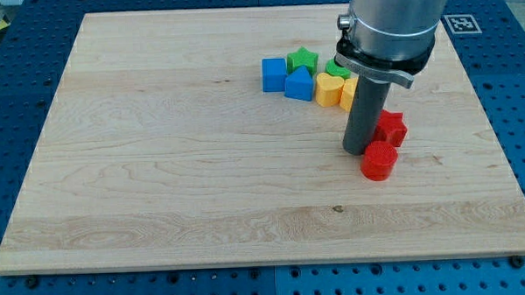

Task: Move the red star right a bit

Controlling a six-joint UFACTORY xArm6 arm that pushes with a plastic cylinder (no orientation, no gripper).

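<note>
Contact stage: my tip (361, 150) touching red star (390, 127) from the view's left, no gripper fitted. Needs short rightward push, clear of red cylinder (378, 161).

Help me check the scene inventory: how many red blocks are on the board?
2. The red star sits just to the view's right of my tip; the red cylinder lies just below the star. The arm might hide others.

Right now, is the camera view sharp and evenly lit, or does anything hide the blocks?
Camera view: sharp, evenly lit, no glare, only soft shadows. The arm's metal housing covers part of the block cluster; my tip sits left of the red star, partly hiding it, with the red cylinder just below.
</note>
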